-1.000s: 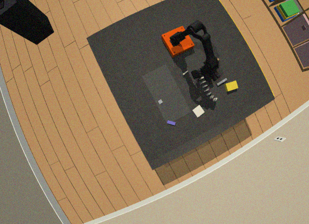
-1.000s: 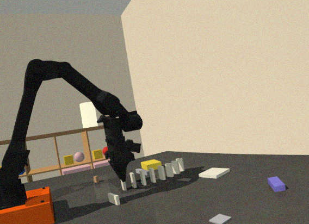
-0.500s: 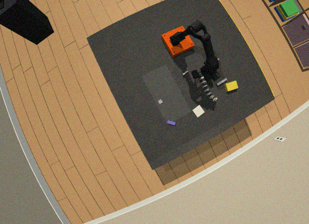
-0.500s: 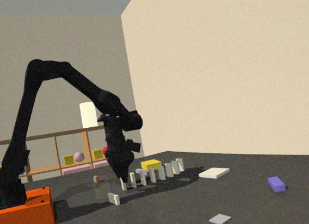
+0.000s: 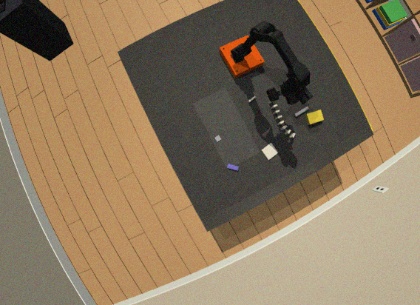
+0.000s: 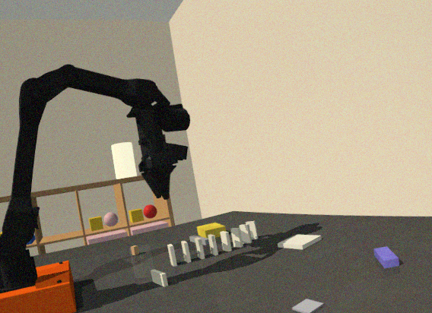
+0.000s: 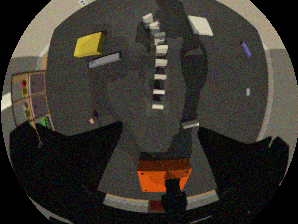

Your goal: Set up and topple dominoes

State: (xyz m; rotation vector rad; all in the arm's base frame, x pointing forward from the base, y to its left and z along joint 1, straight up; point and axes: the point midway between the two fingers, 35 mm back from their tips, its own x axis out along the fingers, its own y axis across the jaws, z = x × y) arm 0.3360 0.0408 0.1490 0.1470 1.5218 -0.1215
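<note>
A black robot arm point(image 5: 286, 50) point(image 6: 96, 84), rising from an orange base point(image 5: 226, 53) point(image 6: 57, 293) point(image 7: 145, 181) on a dark mat point(image 5: 174, 101) point(image 6: 243, 293) point(image 7: 130, 95), bends over with its gripper point(image 6: 163, 197) pointing down. The gripper is spread almost as wide as it goes, holds nothing and hangs above the row of dominoes, clear of them.

The row of standing dominoes point(image 5: 279, 117) point(image 6: 213, 245) point(image 7: 160, 63), pale and thin, stands upright in a line that curves at the end farther from the base. They are spaced apart, face to face. One more domino point(image 5: 252, 98) point(image 6: 159, 278) point(image 7: 190, 124) is apart from the row, near its end closest to the base, resting on a long edge.

To one side of the row lie a gray bar point(image 5: 302, 111) point(image 6: 201, 238) point(image 7: 105, 60) and, just beside it, a yellow block point(image 5: 315, 117) point(image 6: 211, 229) point(image 7: 89, 44). On the other side, a flat white square block point(image 5: 269, 151) point(image 6: 300, 241) point(image 7: 200, 25) lies near the curved end; well apart from the row are a purple block point(image 5: 233, 167) point(image 6: 386, 257) point(image 7: 245, 49) and a small, flat light-gray piece point(image 5: 218, 138) point(image 6: 308, 305) point(image 7: 248, 92).
</note>
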